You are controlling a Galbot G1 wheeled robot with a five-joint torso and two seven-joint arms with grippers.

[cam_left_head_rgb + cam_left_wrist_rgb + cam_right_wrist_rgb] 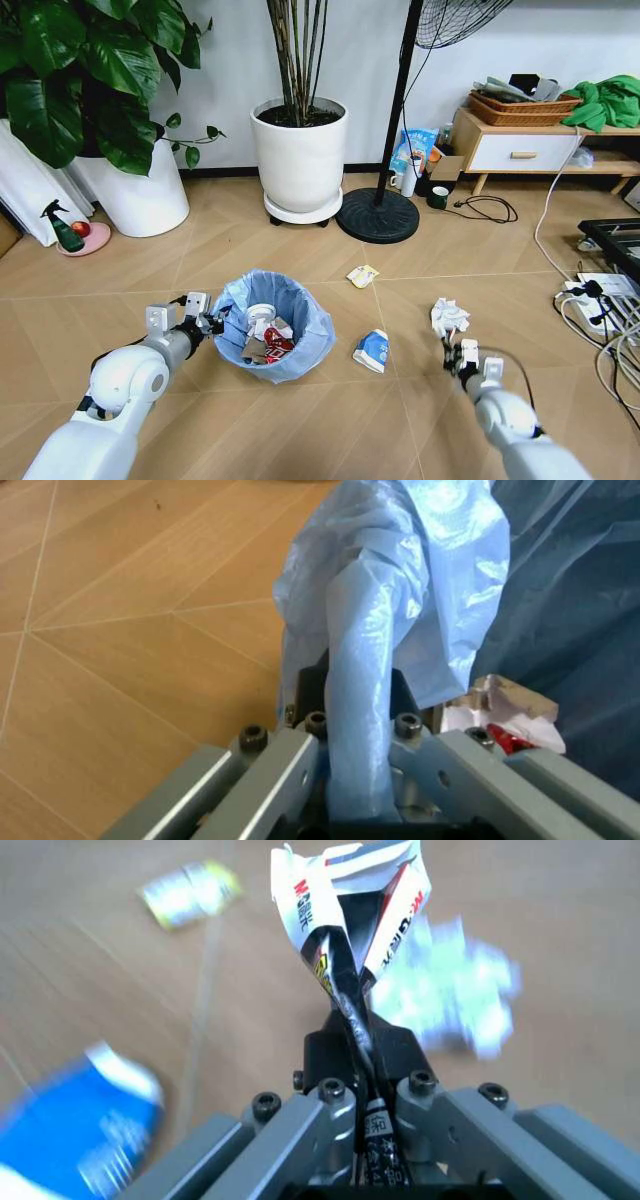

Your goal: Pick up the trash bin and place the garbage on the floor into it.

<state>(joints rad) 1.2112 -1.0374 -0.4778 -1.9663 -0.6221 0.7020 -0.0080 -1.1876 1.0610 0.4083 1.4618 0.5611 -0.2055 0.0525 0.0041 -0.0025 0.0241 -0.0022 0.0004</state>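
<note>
While my left gripper pinches the trash bin by its rim, my right gripper clamps a printed crushed wrapper.

Nearest me, my left fingers close on a fold of the bin's light-blue bag; inside lie a white round lid, a red wrapper and brownish scraps. Just beside the bin, on the floor, lies the blue-white crushed cup. Beyond my right fingers sits a crumpled white paper ball, and farther off the yellowish wrapper.
</note>
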